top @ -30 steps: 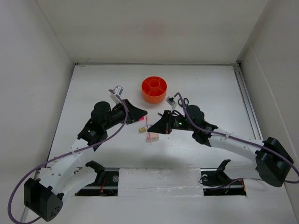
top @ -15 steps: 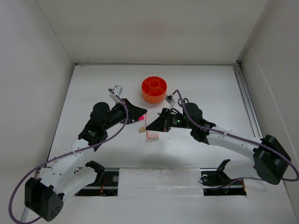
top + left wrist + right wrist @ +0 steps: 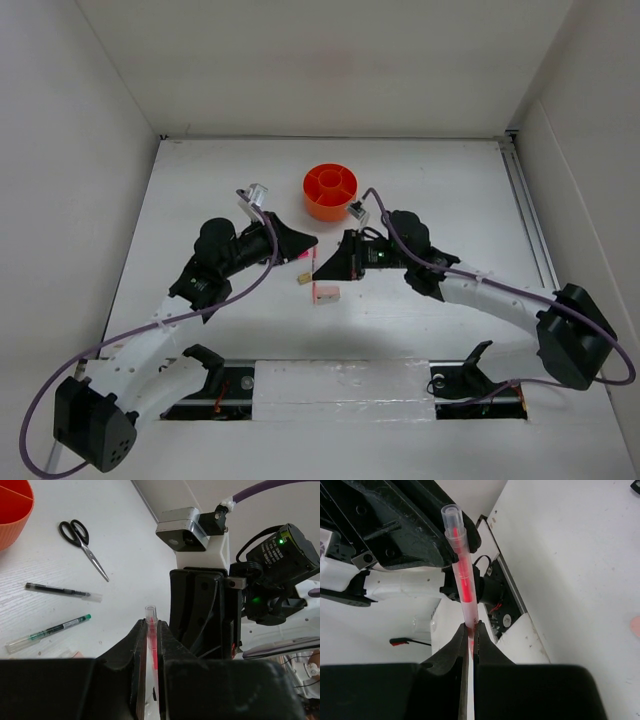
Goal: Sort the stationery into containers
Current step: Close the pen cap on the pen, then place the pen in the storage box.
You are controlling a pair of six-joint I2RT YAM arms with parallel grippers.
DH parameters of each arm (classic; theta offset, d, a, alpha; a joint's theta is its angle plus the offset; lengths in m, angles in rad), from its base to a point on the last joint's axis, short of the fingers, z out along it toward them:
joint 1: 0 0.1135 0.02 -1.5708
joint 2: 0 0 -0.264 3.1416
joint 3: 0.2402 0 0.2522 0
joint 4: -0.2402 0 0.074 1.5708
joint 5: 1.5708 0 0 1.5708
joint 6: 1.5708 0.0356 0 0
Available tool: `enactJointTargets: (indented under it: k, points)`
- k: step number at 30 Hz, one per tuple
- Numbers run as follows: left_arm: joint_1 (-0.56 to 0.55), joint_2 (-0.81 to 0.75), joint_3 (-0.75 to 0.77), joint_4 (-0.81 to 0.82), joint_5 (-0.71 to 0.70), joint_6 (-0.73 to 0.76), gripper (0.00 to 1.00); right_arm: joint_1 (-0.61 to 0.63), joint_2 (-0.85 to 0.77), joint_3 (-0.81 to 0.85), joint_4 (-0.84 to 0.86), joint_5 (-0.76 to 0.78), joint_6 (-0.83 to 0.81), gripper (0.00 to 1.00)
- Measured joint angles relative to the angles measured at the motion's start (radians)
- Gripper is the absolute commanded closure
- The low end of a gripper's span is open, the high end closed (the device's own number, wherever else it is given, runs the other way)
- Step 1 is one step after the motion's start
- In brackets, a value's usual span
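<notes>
Gripping one thin, clear-barrelled pen with a pink-red core (image 3: 459, 560) from opposite sides, the left hand (image 3: 151, 630) and the right hand (image 3: 471, 630) are each clamped tight on it. They hold it between them over the white desk (image 3: 450, 200), just short of the round, ribbed orange plastic organiser (image 3: 325, 210). The risk, as I judge it, is that the slick, slender barrel bends, snaps or slides out if the arms pull at odds. It could also drop if both let go together. Flat on the desk nearby lie black-handled steel scissors (image 3: 82, 540).

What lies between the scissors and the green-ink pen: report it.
A slim dark pen lies between the scissors and the green-ink pen, in the left wrist view.
</notes>
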Motion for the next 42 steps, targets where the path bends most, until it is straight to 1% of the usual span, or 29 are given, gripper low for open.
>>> enactJointTargets:
  k: [2, 6, 10, 17, 27, 28, 30, 31, 32, 34, 35, 36, 38, 39, 40, 41, 42]
  points:
    - [0.000, 0.003, 0.000, 0.003, 0.006, 0.000, 1.00, 0.006, 0.003, 0.021, -0.034, 0.003, -0.041, 1.00]
    - [0.001, 0.011, 0.000, 0.008, 0.023, 0.000, 1.00, 0.028, -0.006, 0.054, -0.127, 0.060, -0.127, 1.00]
    - [0.002, 0.011, 0.000, 0.009, 0.026, 0.004, 1.00, 0.026, -0.038, 0.054, -0.179, 0.084, -0.168, 1.00]
    - [0.002, 0.003, 0.000, 0.034, 0.025, 0.003, 1.00, 0.011, -0.074, 0.044, -0.179, 0.088, -0.174, 1.00]
    - [0.002, -0.002, 0.000, 0.038, 0.022, 0.003, 1.00, 0.000, -0.067, 0.045, -0.169, 0.061, -0.168, 1.00]
    - [0.002, -0.005, 0.000, 0.031, 0.017, 0.003, 0.98, 0.001, -0.064, 0.045, -0.166, 0.060, -0.168, 1.00]
    - [0.002, -0.010, 0.008, 0.006, 0.008, 0.003, 0.90, 0.009, -0.057, 0.045, -0.153, 0.061, -0.170, 1.00]
    - [0.001, -0.014, 0.014, -0.008, 0.002, 0.003, 0.83, 0.018, -0.052, 0.045, -0.142, 0.066, -0.170, 1.00]
    - [0.001, -0.018, 0.020, -0.023, -0.002, 0.003, 0.70, 0.025, -0.048, 0.045, -0.130, 0.075, -0.170, 1.00]
    - [-0.003, -0.025, 0.032, -0.068, -0.004, -0.005, 0.59, 0.042, -0.037, 0.052, -0.090, 0.100, -0.170, 1.00]
    - [-0.008, -0.026, 0.041, -0.090, -0.010, -0.010, 0.57, 0.050, -0.031, 0.058, -0.074, 0.113, -0.170, 1.00]
    - [-0.011, -0.026, 0.053, -0.112, -0.016, -0.015, 0.48, 0.058, -0.023, 0.063, -0.058, 0.124, -0.170, 1.00]
    - [-0.014, -0.024, 0.087, -0.150, -0.039, -0.025, 0.36, 0.080, -0.002, 0.073, -0.032, 0.138, -0.170, 1.00]
    - [-0.014, -0.023, 0.107, -0.161, -0.055, -0.031, 0.27, 0.093, 0.010, 0.076, -0.023, 0.144, -0.170, 1.00]
    - [-0.014, -0.022, 0.128, -0.171, -0.070, -0.035, 0.15, 0.101, 0.021, 0.076, -0.018, 0.150, -0.170, 1.00]
    - [-0.014, -0.021, 0.149, -0.176, -0.090, -0.039, 0.10, 0.108, 0.031, 0.076, -0.015, 0.155, -0.169, 1.00]
    - [-0.014, -0.020, 0.165, -0.179, -0.106, -0.044, 0.00, 0.113, 0.040, 0.076, -0.012, 0.161, -0.170, 1.00]
